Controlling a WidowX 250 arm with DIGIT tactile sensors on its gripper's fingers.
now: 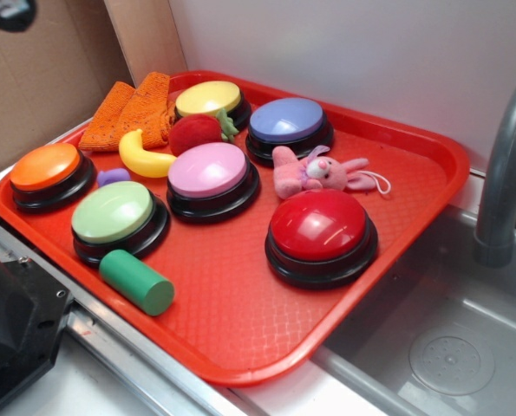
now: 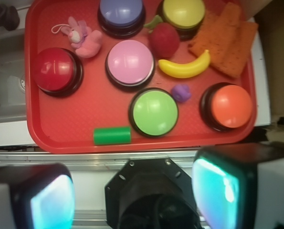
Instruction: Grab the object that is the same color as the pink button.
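A small pink plush bunny (image 1: 314,172) with long ears and a white loop string lies on the red tray (image 1: 240,321), between the blue-lavender button (image 1: 287,121) and the red button (image 1: 320,227). The pink button (image 1: 210,172) stands just left of it. In the wrist view the bunny (image 2: 84,39) is at the upper left and the pink button (image 2: 130,63) is at centre. My gripper (image 2: 134,195) is open and empty, its fingers (image 2: 215,188) wide apart, high above the near side of the tray and well apart from the bunny.
The tray also holds yellow (image 1: 210,98), orange (image 1: 48,169) and green (image 1: 114,215) buttons, a red plush strawberry (image 1: 195,133), a yellow banana (image 1: 143,156), an orange cloth (image 1: 132,108), a green cylinder (image 1: 136,282) and a small purple piece (image 1: 113,177). A sink (image 1: 448,347) and faucet (image 1: 505,173) are at the right.
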